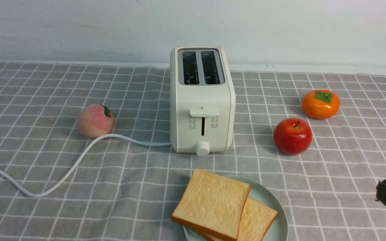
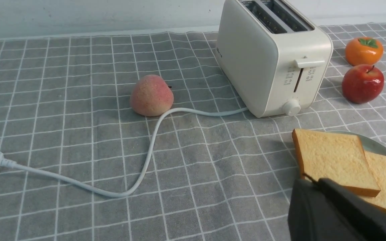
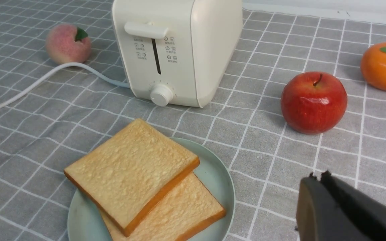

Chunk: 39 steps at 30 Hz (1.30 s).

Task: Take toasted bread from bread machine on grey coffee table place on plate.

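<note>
All views, apparently near, share plate (image 1: 279,227).

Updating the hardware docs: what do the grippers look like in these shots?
The left gripper and right gripper look alike: matte black, flat-sided, tapering to blunt tips, one face slightly greyer. No markings or cables visible; arms out of frame.

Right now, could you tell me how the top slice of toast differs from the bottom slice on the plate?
The top slice shows its whole face; the bottom slice is mostly covered by it. The top slice juts past the plate rim on the robot's left; the bottom slice, where visible, lies inside the rim. Both are golden-tan squares with orange-brown crusts.
</note>
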### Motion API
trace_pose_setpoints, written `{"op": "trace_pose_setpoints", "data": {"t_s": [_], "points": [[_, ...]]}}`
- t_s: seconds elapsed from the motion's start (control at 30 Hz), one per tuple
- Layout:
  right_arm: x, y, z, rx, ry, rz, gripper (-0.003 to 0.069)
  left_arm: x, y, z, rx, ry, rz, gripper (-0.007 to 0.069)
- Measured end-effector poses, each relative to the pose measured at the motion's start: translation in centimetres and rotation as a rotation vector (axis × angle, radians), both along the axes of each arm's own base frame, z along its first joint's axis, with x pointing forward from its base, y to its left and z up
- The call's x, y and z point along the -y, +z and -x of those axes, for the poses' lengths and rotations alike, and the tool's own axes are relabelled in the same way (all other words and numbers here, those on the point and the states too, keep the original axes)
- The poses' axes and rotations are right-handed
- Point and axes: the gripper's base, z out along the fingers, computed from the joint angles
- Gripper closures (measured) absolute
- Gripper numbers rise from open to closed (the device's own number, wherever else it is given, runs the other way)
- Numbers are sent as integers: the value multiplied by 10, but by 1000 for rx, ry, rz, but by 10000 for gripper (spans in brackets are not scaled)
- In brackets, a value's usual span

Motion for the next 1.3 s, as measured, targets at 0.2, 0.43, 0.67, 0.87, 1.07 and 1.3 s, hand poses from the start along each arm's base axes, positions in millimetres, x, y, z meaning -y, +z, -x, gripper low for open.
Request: {"op": "trace_pose_setpoints", "data": {"t_s": [0.2,0.43,0.67,0.87,1.07,1.3], "points": [[0,0,0,0,0,0,640,0,0,0,-1,0,0,638],[0,0,0,-2,0,2,634,0,0,0,-1,0,0,638],[0,0,0,-2,1,3,625,0,-1,-2,50,4,15,638],[0,0,0,-2,1,3,624,0,-24,-3,165,17,54,638],[0,0,0,-2,1,3,624,-3,-87,-14,128,181,129,638],[0,-1,0,-7,1,6,617,-6,-169,-34,29,287,186,638]]}}
